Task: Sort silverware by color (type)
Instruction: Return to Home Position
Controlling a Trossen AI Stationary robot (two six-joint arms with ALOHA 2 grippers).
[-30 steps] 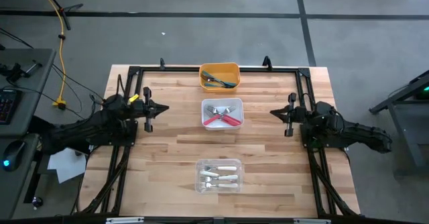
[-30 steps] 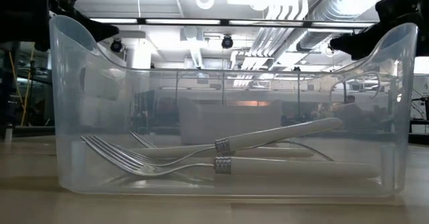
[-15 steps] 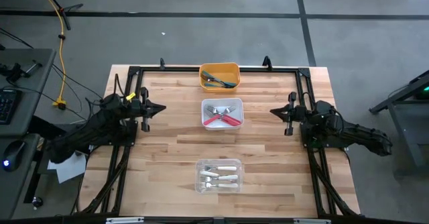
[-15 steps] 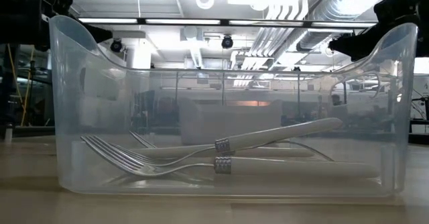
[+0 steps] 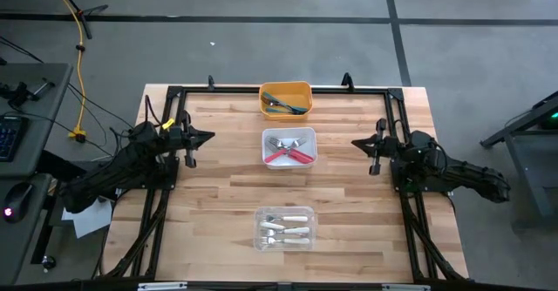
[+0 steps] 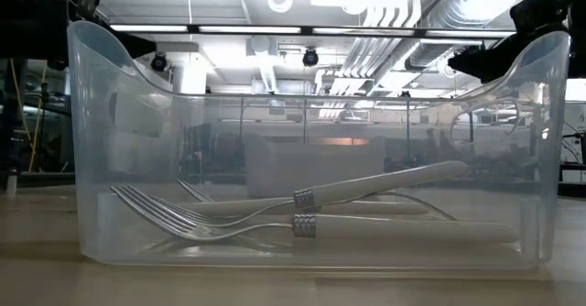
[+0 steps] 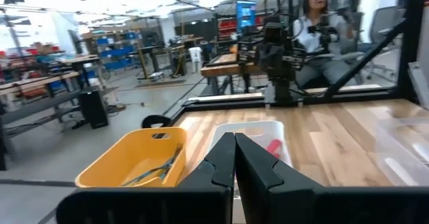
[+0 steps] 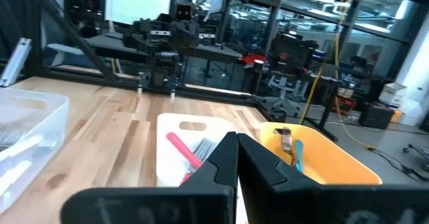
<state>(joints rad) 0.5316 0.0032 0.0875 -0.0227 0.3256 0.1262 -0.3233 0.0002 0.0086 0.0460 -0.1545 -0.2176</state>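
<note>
Sorting looks finished. Down the tabletop's [image 5: 218, 186] middle, teal forks [image 5: 292, 108] fill the orange bin [image 5: 286, 85] at the far edge, pink forks [image 5: 292, 156] the white bin [image 5: 289, 131], and white forks [image 5: 292, 231] the clear bin [image 5: 285, 209] near the front edge. The left claw [image 5: 207, 136] and right claw [image 5: 356, 143], each pressed together and empty, hang by opposite side edges, seemingly parked. Overlap hides the fork counts.

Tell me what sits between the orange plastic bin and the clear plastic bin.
The white plastic bin, holding pink-handled metal forks, sits between them; the high view shows it.
</note>
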